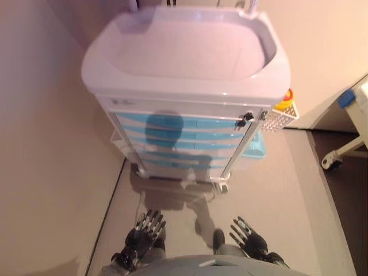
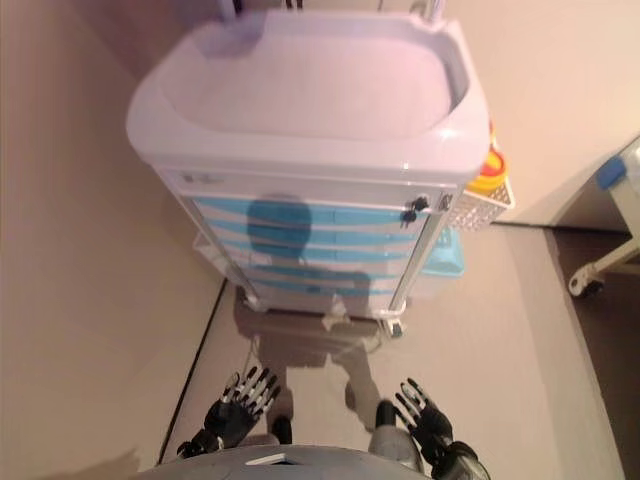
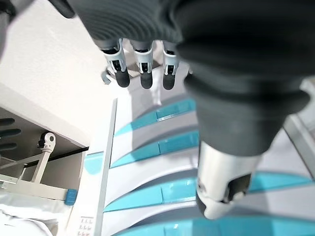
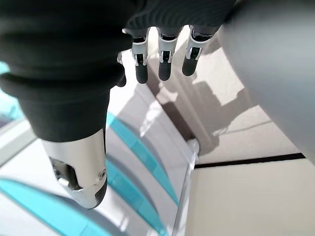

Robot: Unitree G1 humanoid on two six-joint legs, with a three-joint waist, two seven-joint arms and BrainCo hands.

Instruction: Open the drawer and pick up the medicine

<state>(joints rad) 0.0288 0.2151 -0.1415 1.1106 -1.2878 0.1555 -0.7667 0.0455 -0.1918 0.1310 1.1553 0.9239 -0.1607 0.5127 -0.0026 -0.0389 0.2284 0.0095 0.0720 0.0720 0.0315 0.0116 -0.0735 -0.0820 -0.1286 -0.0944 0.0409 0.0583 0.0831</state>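
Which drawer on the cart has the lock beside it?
The top drawer: the dark lock sits at its right end, just under the cart's white top. The lower drawers have none.

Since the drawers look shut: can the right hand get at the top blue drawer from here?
Probably not yet. The right hand hangs open, low and well short of the cart; nothing blocks the top drawer, so it needs to come closer.

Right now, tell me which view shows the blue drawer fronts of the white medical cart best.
The left eye view: it shows the whole stack of blue drawer fronts, all shut, under the white cart top. The right eye view shows nearly the same. The left wrist view shows several fronts very close, and the right wrist view only slivers.
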